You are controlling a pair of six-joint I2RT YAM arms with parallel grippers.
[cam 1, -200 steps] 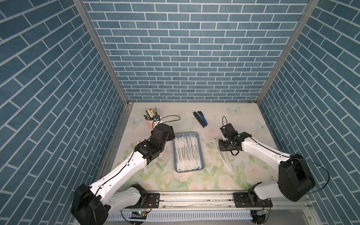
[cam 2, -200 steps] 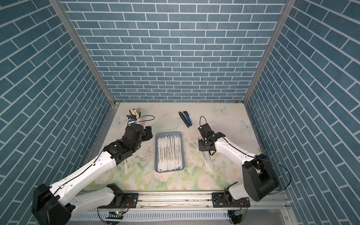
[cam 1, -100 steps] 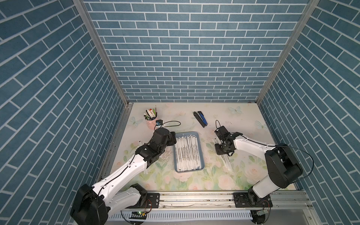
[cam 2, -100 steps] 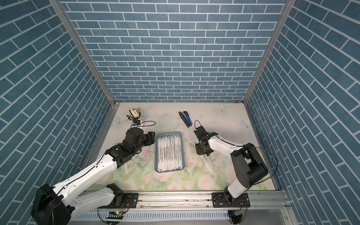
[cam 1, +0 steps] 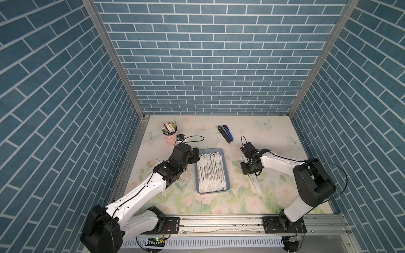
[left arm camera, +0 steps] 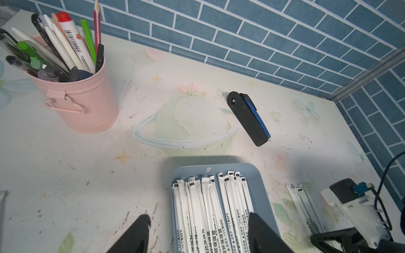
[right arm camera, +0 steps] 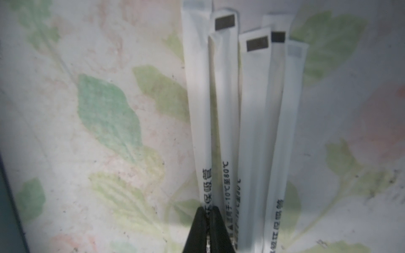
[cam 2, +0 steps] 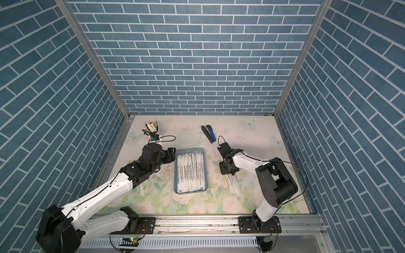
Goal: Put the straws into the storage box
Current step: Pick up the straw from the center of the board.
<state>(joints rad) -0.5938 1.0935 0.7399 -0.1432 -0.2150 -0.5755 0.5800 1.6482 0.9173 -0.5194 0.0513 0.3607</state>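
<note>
The storage box (cam 1: 213,192) (cam 2: 190,191) is a shallow blue-grey tray in the middle of the mat, with several white wrapped straws (cam 1: 211,170) (left arm camera: 206,208) lying lengthwise in it. More straws (cam 1: 255,184) (cam 2: 235,184) (right arm camera: 254,109) lie loose on the mat to its right. My right gripper (cam 1: 251,173) (right arm camera: 207,211) points down at that pile, shut on the outermost straw (right arm camera: 198,109). My left gripper (cam 1: 196,156) (left arm camera: 198,219) hovers open over the tray's far left end, holding nothing. One more straw (cam 2: 142,188) lies beside the left arm.
A pink cup of pens (cam 1: 170,137) (left arm camera: 83,105) stands at the back left, close behind the left wrist. A dark blue-and-black stapler (cam 1: 225,133) (left arm camera: 248,119) lies behind the tray. Brick walls close in three sides.
The right gripper has shifted left and down onto the loose pile and closed on one straw. The left arm has sunk slightly, still open.
</note>
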